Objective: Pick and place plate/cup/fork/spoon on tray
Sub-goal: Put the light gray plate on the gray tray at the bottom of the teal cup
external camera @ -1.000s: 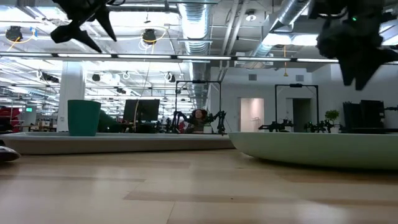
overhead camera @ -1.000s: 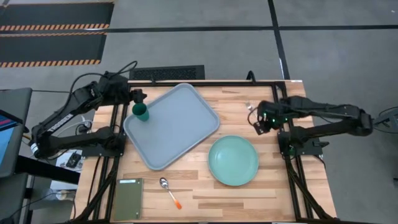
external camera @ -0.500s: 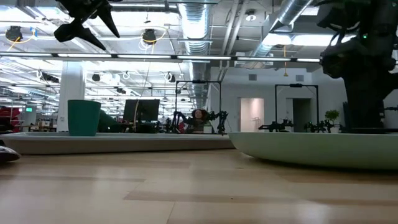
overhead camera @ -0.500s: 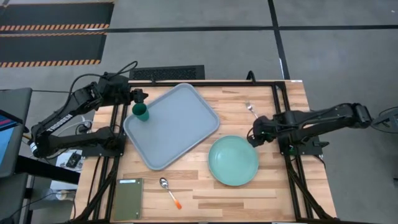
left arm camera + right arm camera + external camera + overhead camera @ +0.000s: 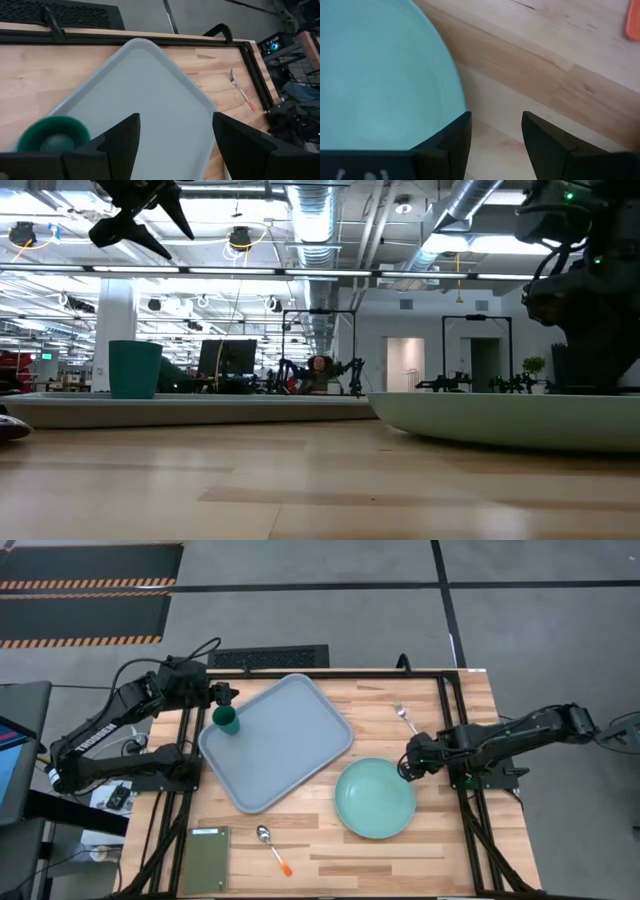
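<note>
Mint-green, the plate [image 5: 375,799] lies on the table at 5 o'clock from the tray [image 5: 275,743]. The right gripper [image 5: 406,765], fingers apart and empty, sits at its 1 o'clock rim, much nearer than the left gripper [image 5: 229,696], open above the cup [image 5: 229,720].

lab — exposed ducts [image 5: 310,220], robot rigs

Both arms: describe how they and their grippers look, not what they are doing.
Both are slim black jointed arms on black frames at the table's sides. The left arm carries white lettering along one link, with dark cables by its base. The left gripper and right gripper each end in two dark, flat, angular fingers. Small green lights glow near the right wrist.
</note>
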Robot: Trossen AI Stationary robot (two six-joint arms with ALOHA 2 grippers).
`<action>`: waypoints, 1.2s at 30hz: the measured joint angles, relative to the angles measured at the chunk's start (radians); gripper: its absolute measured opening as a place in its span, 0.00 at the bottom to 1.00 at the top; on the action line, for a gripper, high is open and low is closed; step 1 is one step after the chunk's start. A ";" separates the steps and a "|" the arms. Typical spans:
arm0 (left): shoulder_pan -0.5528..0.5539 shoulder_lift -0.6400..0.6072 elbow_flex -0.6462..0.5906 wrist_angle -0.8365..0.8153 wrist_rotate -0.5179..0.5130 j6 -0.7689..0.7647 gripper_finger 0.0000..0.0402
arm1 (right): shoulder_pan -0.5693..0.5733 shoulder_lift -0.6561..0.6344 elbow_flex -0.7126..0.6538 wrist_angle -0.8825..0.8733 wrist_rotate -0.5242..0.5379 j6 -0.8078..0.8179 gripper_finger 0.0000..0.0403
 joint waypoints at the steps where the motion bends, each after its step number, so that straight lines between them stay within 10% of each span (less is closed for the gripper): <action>1: 0.000 0.000 0.000 0.000 0.000 0.000 0.59 | 0.000 0.001 0.000 0.005 0.000 0.000 0.49; 36: 0.000 0.001 0.000 -0.001 -0.005 0.000 0.59 | 0.078 0.002 -0.069 0.150 0.040 0.000 0.49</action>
